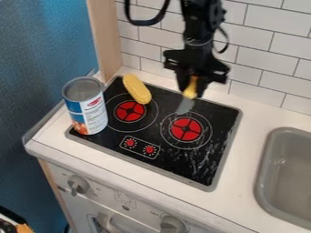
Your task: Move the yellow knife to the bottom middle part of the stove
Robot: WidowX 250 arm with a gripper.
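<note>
The yellow-handled knife with a grey blade is at the upper centre of the frame, over the far part of the stove, its blade slanting down toward the lower left. The black two-finger pincer has its fingers closed on the yellow handle — the grasp looks made, so the step in hand is the carry. Whether the blade's tip touches the glass, I cannot tell.

Just below the blade in the frame lies the right-hand red burner of the black stovetop. To the left are the other red burner and, partly over its ring, a yellow plastic corn cob. A tall tin can with a blue and white label stands at the stove's left edge, and the white worktop runs right to a grey sink.

The next move calls for bringing the knife toward the lower centre of the frame, beside the small panel of red dials — then lowering it flat before letting go.
</note>
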